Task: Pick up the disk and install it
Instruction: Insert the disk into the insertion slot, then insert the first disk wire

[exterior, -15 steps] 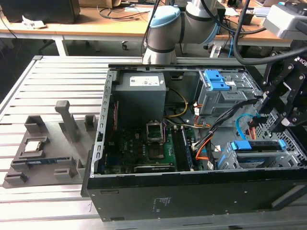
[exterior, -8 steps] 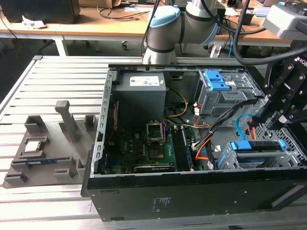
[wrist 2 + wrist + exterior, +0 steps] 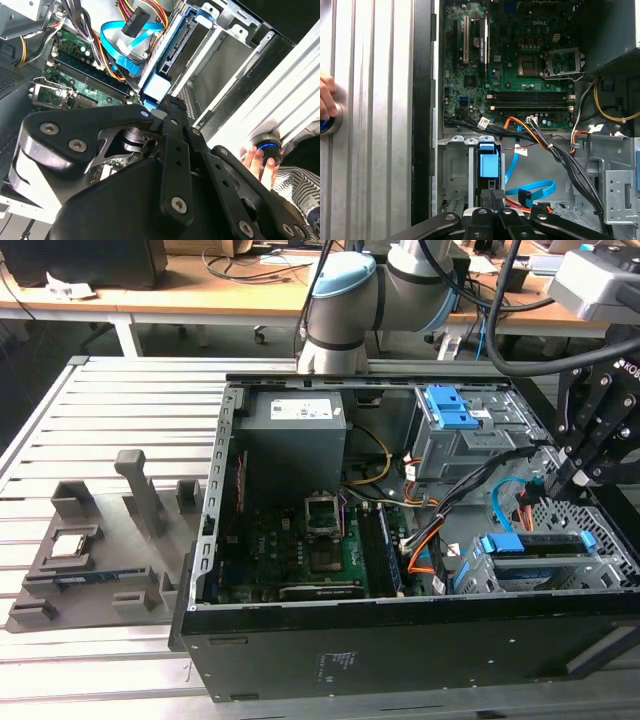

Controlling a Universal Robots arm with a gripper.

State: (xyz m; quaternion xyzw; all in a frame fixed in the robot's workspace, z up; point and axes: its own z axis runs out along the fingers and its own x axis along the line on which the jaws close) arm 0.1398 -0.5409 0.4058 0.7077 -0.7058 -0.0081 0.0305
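Note:
The disk (image 3: 535, 546) lies inside the open computer case (image 3: 400, 650), seated in the lower metal drive cage (image 3: 606, 562) at the exterior view's right. Its blue bracket shows at both ends. In both wrist views the disk's blue bracket (image 3: 489, 165) (image 3: 159, 86) sits in the cage slot. My gripper (image 3: 568, 480) hangs just above the cage, a little over the disk. Its black fingertips (image 3: 492, 196) are pressed together clear of the end of the blue bracket, with nothing held between them. In the second wrist view the gripper (image 3: 167, 105) points at that same blue end.
A motherboard (image 3: 300, 540), a power supply (image 3: 295, 430) and a grey upper drive bay with a blue latch (image 3: 450, 405) fill the case. Orange and blue cables (image 3: 505, 505) run beside the cage. A grey fixture tray (image 3: 90, 560) lies on the slatted table. A hand (image 3: 260, 159) rests on a round button.

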